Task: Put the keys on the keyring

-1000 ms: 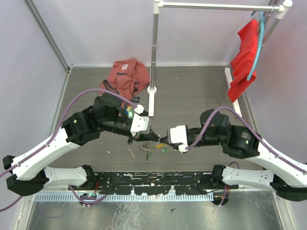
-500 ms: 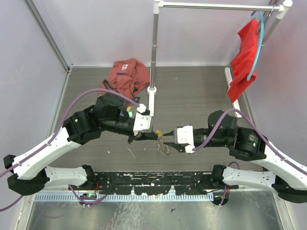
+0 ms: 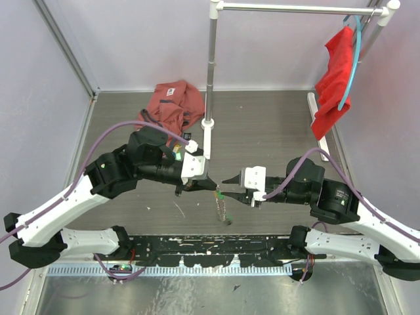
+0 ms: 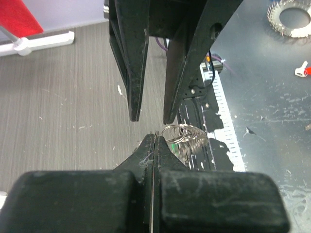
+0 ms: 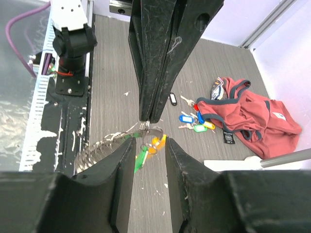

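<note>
Two things matter, I reckon: my left gripper (image 3: 207, 186), clamped shut on the keyring (image 3: 224, 209) hanging over the near middle of the table (image 3: 275, 131), should hold steady, while my right gripper (image 5: 148, 142), half parted astride the ring and gripping nothing, should close on the ring without snagging the green tag (image 5: 141, 160).

Bright, even overhead light, faint shadows; the right tool (image 5: 149, 141) blurs softly nearest its wrist camera.
</note>
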